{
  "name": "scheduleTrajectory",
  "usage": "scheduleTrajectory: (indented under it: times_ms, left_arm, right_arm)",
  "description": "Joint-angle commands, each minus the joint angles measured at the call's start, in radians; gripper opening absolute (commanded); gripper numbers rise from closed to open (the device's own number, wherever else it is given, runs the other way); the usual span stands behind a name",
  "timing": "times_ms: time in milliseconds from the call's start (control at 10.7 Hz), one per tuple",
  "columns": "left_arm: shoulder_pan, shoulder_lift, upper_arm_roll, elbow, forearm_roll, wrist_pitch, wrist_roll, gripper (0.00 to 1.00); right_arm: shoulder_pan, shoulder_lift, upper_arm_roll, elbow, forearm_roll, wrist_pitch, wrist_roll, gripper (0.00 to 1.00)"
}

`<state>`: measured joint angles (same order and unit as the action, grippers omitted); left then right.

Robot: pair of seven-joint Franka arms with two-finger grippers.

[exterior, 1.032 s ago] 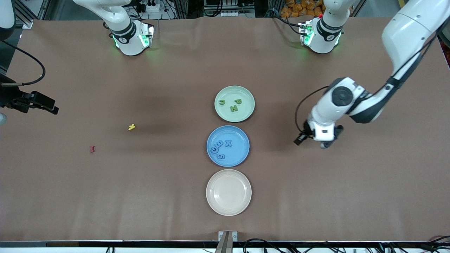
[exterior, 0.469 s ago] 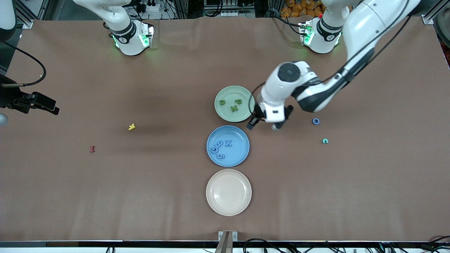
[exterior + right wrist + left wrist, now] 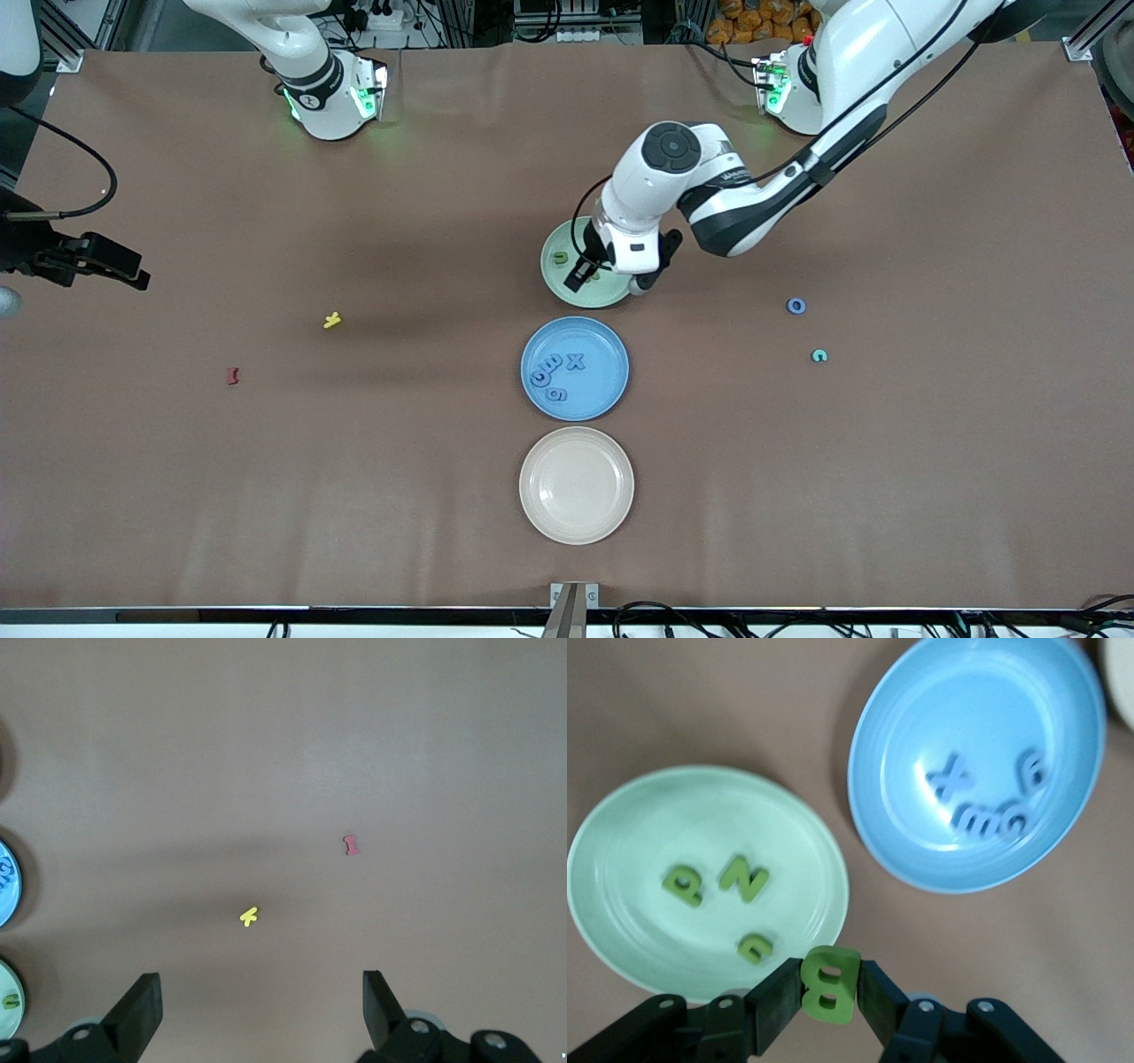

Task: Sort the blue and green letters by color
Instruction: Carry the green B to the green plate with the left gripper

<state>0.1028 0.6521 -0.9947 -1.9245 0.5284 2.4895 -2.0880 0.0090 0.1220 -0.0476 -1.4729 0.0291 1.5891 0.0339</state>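
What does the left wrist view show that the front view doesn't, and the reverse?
Only the left wrist view: the left gripper shut on a green B, plus the green P and N. Only the front view: blue O, teal letter, yellow letter, red letter. Both: green plate, blue plate and beige plate.

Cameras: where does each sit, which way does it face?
Front view: high across the table, facing both bases; left gripper over the pale green plate.
Left wrist view: looks down past its jaws, shut on the olive green foam letter B, at the mid-blue plate.
Right wrist view: down past open right gripper at the small yellow letter.
Shared: both plates appear in all three.
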Motion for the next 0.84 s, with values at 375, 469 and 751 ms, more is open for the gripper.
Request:
scheduleTrajectory:
  times_ms: [375, 469, 751]
  left_arm:
    - [-0.069, 0.158, 0.022, 0.005, -0.051, 0.000, -0.015, 0.00]
    - [-0.068, 0.167, 0.027, 0.004, -0.051, 0.000, -0.015, 0.00]
    - [-0.072, 0.187, 0.031, 0.008, -0.051, 0.002, -0.014, 0.00]
  right_arm:
    - [0.003, 0.015, -0.002, 0.025, 0.005, -0.006, 0.012, 1.00]
    - [0.003, 0.015, -0.002, 0.025, 0.005, -0.006, 0.012, 1.00]
    - [0.006, 0.018, -0.002, 0.025, 0.005, -0.006, 0.012, 1.00]
